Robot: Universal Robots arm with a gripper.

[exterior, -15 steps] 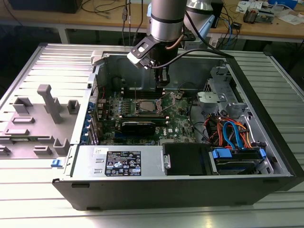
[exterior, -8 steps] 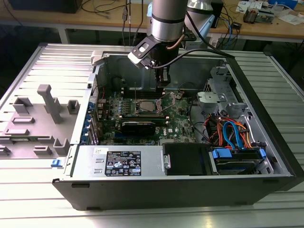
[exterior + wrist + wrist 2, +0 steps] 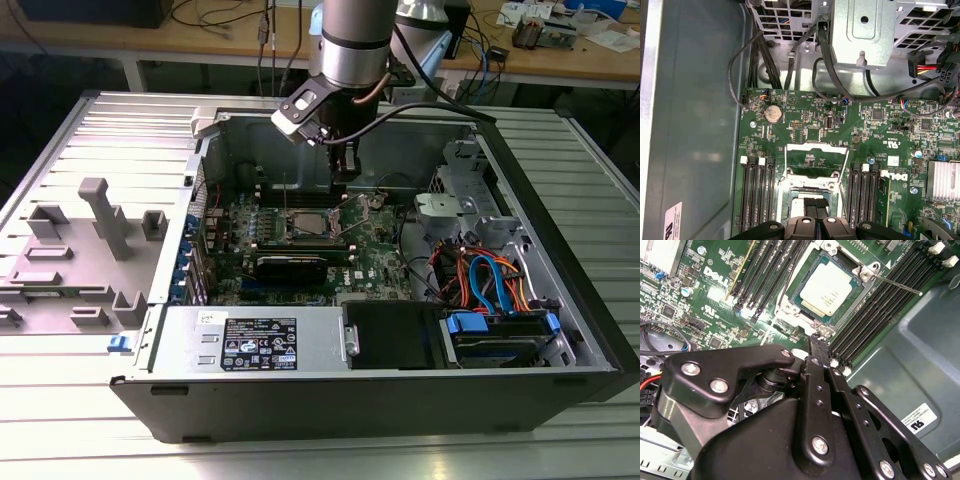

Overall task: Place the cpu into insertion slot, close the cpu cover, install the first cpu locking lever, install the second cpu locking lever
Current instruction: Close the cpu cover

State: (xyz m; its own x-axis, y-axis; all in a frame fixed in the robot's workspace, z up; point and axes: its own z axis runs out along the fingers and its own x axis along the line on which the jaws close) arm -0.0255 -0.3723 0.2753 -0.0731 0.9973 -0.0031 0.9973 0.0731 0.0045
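Between the motherboard's (image 3: 700,285) two banks of memory slots (image 3: 875,310), the cpu (image 3: 830,287) lay seated in the insertion slot (image 3: 790,306), with the cpu cover (image 3: 816,146) standing open. The gripper (image 3: 815,342), fingers pinched together on nothing, hovered at the slot's edge. Closing the cover likely wanted a gentle, even push, clear of the cpu.

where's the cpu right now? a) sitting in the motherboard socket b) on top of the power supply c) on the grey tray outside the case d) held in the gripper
a: in the second wrist view the cpu lies silver top up inside the metal rim of the insertion slot.
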